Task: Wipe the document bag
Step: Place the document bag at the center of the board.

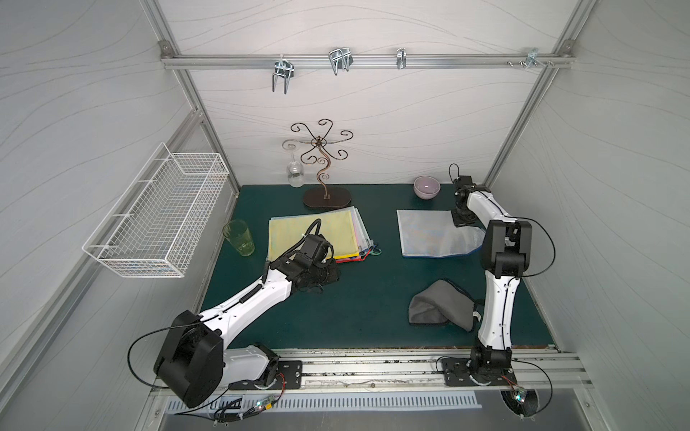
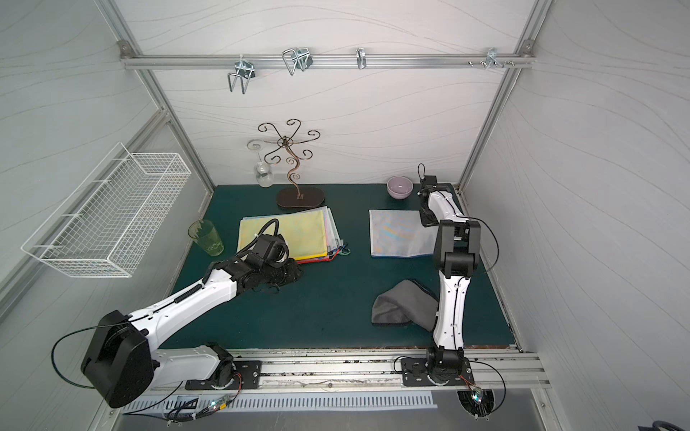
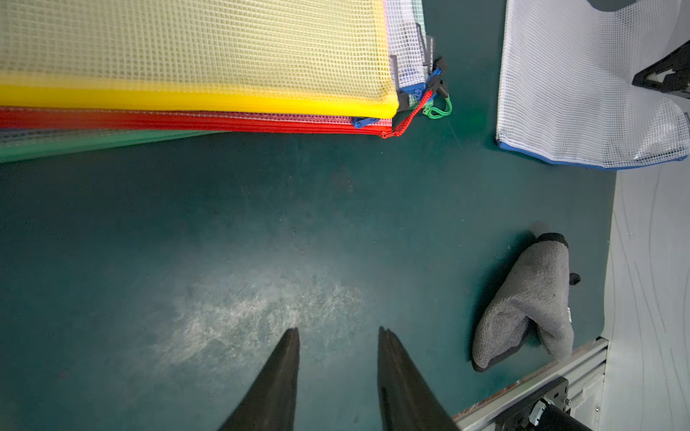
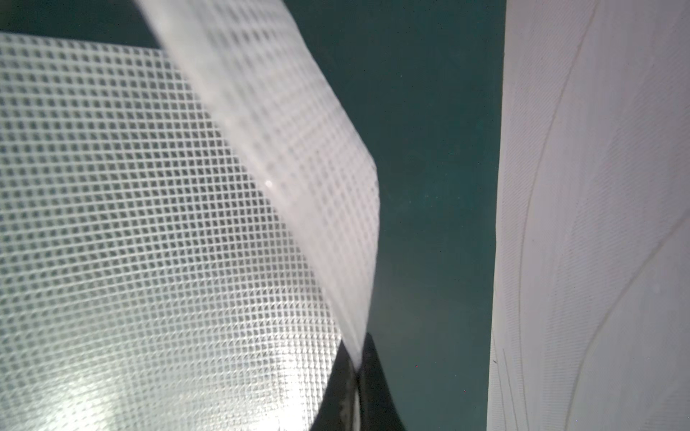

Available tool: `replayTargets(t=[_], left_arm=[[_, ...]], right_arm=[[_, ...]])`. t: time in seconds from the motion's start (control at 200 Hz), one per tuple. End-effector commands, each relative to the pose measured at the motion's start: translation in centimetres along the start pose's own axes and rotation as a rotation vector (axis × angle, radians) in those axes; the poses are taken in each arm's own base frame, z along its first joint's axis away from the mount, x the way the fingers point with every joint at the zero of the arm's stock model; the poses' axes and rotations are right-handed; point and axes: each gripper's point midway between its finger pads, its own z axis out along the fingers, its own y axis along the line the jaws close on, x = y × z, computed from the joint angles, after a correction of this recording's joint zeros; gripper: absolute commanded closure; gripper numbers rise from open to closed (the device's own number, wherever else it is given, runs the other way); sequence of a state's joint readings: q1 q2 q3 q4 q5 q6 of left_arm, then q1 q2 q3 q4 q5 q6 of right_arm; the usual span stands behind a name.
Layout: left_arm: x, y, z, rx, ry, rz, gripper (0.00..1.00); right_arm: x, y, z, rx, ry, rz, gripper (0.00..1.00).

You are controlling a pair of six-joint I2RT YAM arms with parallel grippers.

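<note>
The document bag (image 1: 422,235) (image 2: 395,235) is a white mesh pouch with a blue edge, lying on the right half of the green mat. My right gripper (image 1: 462,221) (image 2: 428,220) (image 4: 359,358) is shut on its far right edge, and that edge curls up off the mat (image 4: 291,130). A crumpled grey cloth (image 1: 440,306) (image 2: 403,306) (image 3: 530,298) lies loose near the front right, beside the right arm. My left gripper (image 1: 334,275) (image 2: 297,274) (image 3: 338,330) hovers open over bare mat, with nothing between its fingers, just in front of a stack of coloured mesh bags (image 1: 317,235) (image 3: 186,56).
A green glass (image 1: 239,237) stands left of the stack. A scrolled metal stand (image 1: 325,194) with a hanging wine glass (image 1: 295,173) is at the back, and a lilac bowl (image 1: 426,186) is at the back right. A wire basket (image 1: 157,212) hangs on the left wall.
</note>
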State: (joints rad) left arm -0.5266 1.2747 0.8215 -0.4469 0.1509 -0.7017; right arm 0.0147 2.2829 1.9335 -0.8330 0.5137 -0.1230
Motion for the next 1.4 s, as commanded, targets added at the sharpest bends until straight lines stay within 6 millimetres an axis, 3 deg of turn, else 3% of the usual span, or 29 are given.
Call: replayTargets(t=[0.0, 0.16, 0.185, 0.295, 0.405, 0.565, 0.72, 0.79, 0.895, 0.986, 1.081, 1.206, 1.396], left_arm=[[-0.7, 0.0, 0.2, 0.000, 0.006, 0.008, 0.61], [-1.2, 0.7, 0.6, -0.001, 0.015, -0.018, 0.60], [-1.3, 0.8, 0.5, -0.001, 0.015, -0.020, 0.60], [-1.7, 1.4, 0.5, -0.006, 0.009, -0.039, 0.57], [-2.1, 2.2, 0.5, -0.014, 0.000, -0.076, 0.53], [-2.6, 3.5, 0.7, -0.008, -0.016, -0.167, 0.47], [-3.7, 4.4, 1.4, 0.018, -0.029, -0.291, 0.47], [-4.5, 4.5, 1.8, 0.037, -0.037, -0.351, 0.47], [-5.6, 4.9, 2.5, 0.045, -0.056, -0.450, 0.48], [-6.7, 5.8, 2.8, 0.039, -0.098, -0.543, 0.48], [-7.9, 6.0, 3.0, 0.042, -0.143, -0.584, 0.49], [-9.2, 5.4, 3.8, 0.060, -0.149, -0.598, 0.51], [-9.4, 5.9, 5.5, 0.072, -0.152, -0.665, 0.51]], right_arm=[[-0.1, -0.8, 0.8, 0.029, 0.007, -0.011, 0.92], [0.0, -1.7, 0.5, 0.056, 0.004, 0.017, 0.70], [0.0, -1.8, 0.3, 0.057, 0.001, 0.024, 0.64], [-0.4, -2.3, -1.4, 0.040, -0.025, 0.077, 0.21], [-0.7, -2.4, -4.1, -0.010, -0.057, 0.143, 0.02], [-0.4, -1.8, -7.7, -0.084, -0.085, 0.216, 0.01], [0.3, 1.6, -11.1, -0.200, -0.091, 0.212, 0.01], [0.6, 5.7, -13.9, -0.382, -0.114, 0.213, 0.01], [2.5, 13.6, -18.6, -0.702, -0.109, 0.198, 0.01], [5.4, 19.0, -21.3, -0.792, -0.097, 0.097, 0.01], [8.1, 22.9, -23.4, -0.858, -0.083, -0.007, 0.01], [9.9, 24.1, -23.8, -0.883, -0.048, -0.031, 0.01], [10.0, 23.8, -24.2, -0.887, -0.063, -0.026, 0.01]])
